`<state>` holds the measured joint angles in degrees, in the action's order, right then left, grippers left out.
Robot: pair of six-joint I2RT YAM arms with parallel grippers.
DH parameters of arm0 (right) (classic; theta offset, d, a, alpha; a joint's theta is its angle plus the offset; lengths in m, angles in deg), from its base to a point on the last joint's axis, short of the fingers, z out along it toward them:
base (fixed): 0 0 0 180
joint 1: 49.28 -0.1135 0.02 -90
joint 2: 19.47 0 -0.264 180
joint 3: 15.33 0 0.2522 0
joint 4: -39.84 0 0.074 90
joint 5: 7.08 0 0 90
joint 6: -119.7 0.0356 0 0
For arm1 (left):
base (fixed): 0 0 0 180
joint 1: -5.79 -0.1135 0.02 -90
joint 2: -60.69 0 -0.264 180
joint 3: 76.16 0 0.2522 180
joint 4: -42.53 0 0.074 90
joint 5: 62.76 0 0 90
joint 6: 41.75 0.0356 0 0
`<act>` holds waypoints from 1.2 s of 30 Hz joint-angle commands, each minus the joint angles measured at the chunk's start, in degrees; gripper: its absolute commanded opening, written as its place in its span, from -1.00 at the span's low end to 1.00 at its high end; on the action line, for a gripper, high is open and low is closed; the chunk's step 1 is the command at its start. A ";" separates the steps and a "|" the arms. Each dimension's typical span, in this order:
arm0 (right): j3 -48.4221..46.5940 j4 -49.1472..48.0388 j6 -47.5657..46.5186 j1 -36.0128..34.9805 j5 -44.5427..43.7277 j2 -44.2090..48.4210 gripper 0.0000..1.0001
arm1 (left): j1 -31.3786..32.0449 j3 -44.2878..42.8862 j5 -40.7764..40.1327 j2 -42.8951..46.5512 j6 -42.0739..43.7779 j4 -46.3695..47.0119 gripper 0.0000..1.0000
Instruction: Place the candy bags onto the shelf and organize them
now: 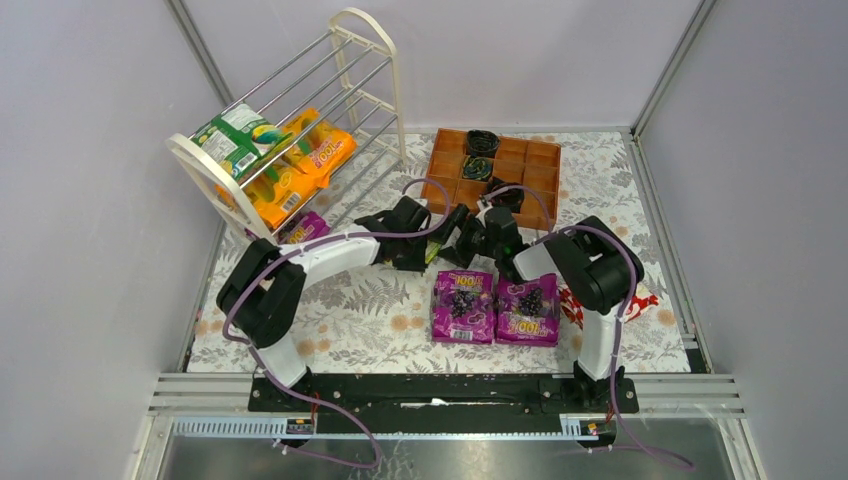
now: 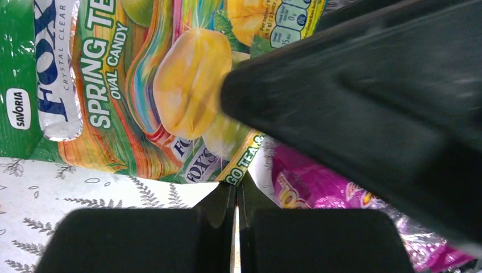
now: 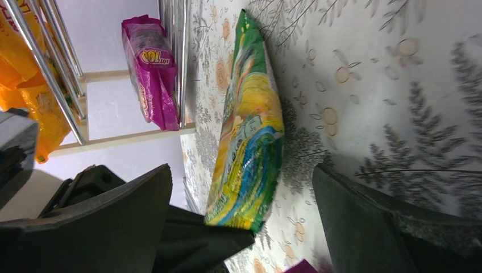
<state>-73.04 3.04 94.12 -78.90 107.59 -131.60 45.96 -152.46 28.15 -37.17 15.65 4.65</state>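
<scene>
My left gripper (image 2: 237,190) is shut on the bottom edge of a green candy bag (image 2: 142,85), which stands on its edge on the table (image 3: 250,131). My right gripper (image 3: 241,213) is wide open, one finger on each side of that bag, not touching it. In the top view the two grippers, left (image 1: 443,236) and right (image 1: 480,238), meet mid-table. Two purple candy bags (image 1: 463,306) (image 1: 528,310) lie flat in front of them. The shelf (image 1: 300,120) at the back left carries a green bag (image 1: 232,138), orange bags (image 1: 310,160) and a purple bag (image 1: 303,230) on its lowest tier.
A wooden compartment tray (image 1: 540,170) with black coils (image 1: 481,143) sits right behind the grippers. A red-and-white package (image 1: 640,300) lies by the right arm. The shelf's rods (image 3: 51,85) stand close on the left in the right wrist view.
</scene>
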 commanded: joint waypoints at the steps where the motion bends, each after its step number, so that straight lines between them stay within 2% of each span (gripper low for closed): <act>1: -2.66 2.23 4.66 -2.95 -5.46 -0.18 0.98 | 0.16 -1.29 4.42 3.46 -0.83 4.71 -1.00; 5: -3.63 2.68 5.82 -4.34 -6.30 -0.92 0.83 | 0.15 -0.36 4.93 4.05 -0.78 5.46 -1.00; 11: -3.69 1.60 7.28 -5.75 -8.14 -1.33 0.36 | 0.17 0.75 6.30 4.66 -0.10 6.04 -0.95; 14: -3.32 1.24 7.41 -6.42 -9.71 -0.24 0.07 | 0.16 1.94 7.00 6.57 -0.03 6.87 -0.68; 21: -1.93 0.92 7.73 -6.98 -11.31 3.81 -0.36 | 0.18 3.32 5.90 17.19 1.24 4.65 0.10; 29: 2.37 1.35 8.83 -7.02 -10.68 14.20 -0.47 | 0.14 -2.95 1.46 36.11 8.87 -2.24 0.96; 33: 0.47 5.63 8.44 -7.03 -11.76 21.35 -0.47 | 0.16 -7.97 -0.17 44.63 13.35 -3.40 0.97; 36: -5.85 10.71 7.01 -7.02 -12.41 24.44 -0.46 | 0.17 -11.89 -1.92 50.96 16.48 -2.84 0.97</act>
<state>-70.90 11.12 102.02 -85.42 97.07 -113.35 45.96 -158.56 29.63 6.63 25.95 1.28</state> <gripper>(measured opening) 0.276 0.987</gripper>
